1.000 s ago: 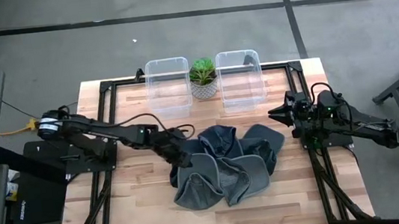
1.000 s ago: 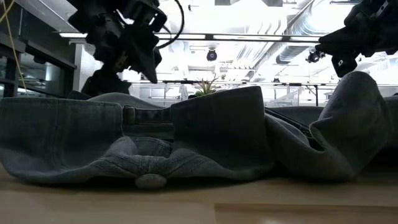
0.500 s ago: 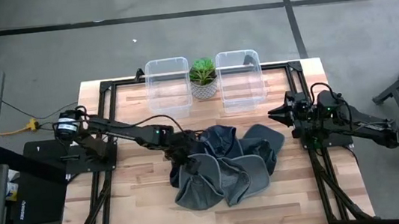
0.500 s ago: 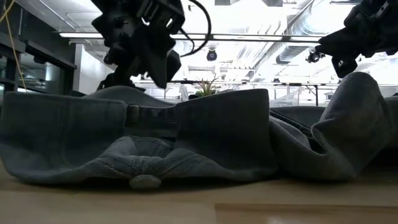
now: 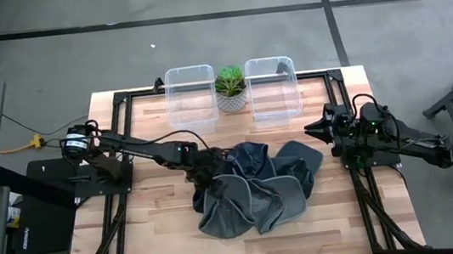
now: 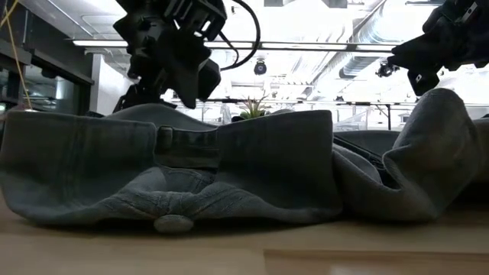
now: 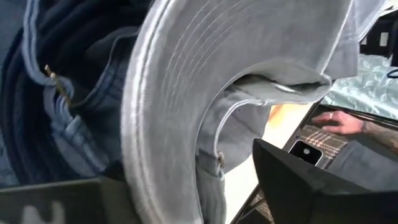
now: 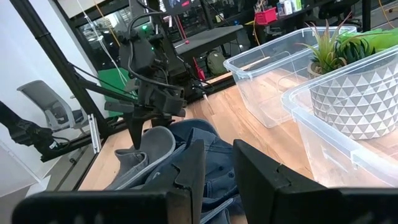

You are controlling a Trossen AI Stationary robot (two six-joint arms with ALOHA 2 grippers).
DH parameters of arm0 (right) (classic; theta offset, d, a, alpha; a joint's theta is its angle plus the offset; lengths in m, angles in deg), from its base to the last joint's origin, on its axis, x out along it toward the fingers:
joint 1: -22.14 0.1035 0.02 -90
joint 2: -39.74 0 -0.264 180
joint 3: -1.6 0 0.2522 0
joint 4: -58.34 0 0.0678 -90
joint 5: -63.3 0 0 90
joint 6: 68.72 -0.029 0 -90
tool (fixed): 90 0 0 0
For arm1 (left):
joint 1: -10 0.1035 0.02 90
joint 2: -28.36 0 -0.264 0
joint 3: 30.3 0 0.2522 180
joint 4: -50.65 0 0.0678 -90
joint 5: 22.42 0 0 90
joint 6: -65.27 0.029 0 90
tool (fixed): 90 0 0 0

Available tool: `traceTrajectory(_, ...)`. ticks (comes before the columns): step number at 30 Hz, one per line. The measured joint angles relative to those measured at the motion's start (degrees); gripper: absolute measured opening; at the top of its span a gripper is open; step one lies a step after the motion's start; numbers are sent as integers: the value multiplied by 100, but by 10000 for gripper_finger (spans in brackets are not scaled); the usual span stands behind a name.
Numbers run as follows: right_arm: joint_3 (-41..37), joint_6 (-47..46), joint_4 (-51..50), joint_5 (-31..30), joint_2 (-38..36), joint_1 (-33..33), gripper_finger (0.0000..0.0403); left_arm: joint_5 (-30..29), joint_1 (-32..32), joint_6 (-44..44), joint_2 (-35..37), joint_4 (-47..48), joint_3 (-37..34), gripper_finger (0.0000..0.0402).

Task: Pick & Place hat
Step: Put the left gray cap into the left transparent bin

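Note:
Several grey-blue denim hats lie heaped mid-table (image 5: 255, 188), (image 6: 229, 168), (image 8: 180, 149). My left gripper (image 5: 204, 177), (image 6: 187, 76), (image 8: 140, 134) points down at the heap's left edge. It is open, and a hat's curved brim (image 7: 168, 112) passes between its fingers (image 7: 186, 168). My right gripper (image 5: 311, 129), (image 8: 219, 152) waits at the table's right side, level and facing the heap. It is open by a narrow gap and touches nothing. My left gripper comes from above, pointing down, with a finger on each side of the brim at the heap's left edge. One finger (image 7: 93, 193) lies against the brim's outer face (image 7: 134, 155). Bare table shows between the cloth and the other finger (image 7: 292, 174). The hat rests on the heap.
Two clear plastic bins (image 5: 191, 97), (image 5: 272, 92) stand at the far edge with a potted plant (image 5: 230, 88) between them. Black frame rails run along the table's sides. Bare wood lies near and left of the heap. Beyond the table, the left wrist view catches a person's hand (image 7: 339, 121).
The left arm has stretched out, and its gripper has come lower and closer over the heap's left edge. The front hat's left brim edge has risen slightly, and that hat has crept a little toward the table's right.

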Motion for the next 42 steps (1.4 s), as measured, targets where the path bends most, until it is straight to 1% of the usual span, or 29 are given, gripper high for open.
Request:
traceTrajectory(5, 0, 0, 0, -1, 0, 0, 78, -15, 4, 52, 0, -16, 0, 118)
traceTrajectory(10, 1, 0, 0, -1, 0, 0, 78, -25, 0, 110, 0, -10, 0, 19)
traceTrajectory(11, 1, 0, 0, -1, 0, 0, 78, -24, 0, 135, 0, -7, 0, 10)
traceTrajectory(16, 1, 0, 0, -2, 0, 0, 78, -13, 0, 195, 0, -14, 0, 1)
traceTrajectory(25, -1, 0, 0, 0, 0, 0, 78, -156, 0, 191, 21, -13, -2, 0)
traceTrajectory(31, 1, 0, 0, 0, 0, 0, 78, -319, 0, 195, 345, -20, -4, 0)
traceTrajectory(36, 1, 0, 0, 0, 0, 0, 78, -537, 0, 220, 734, 435, 234, 0)
traceTrajectory(38, 1, 0, 0, -1, 0, 0, 78, -619, 0, 240, 796, 465, 300, 0)
traceTrajectory(42, -1, 0, 0, -2, 0, 0, 78, -591, 0, 335, 827, 560, 388, 0)
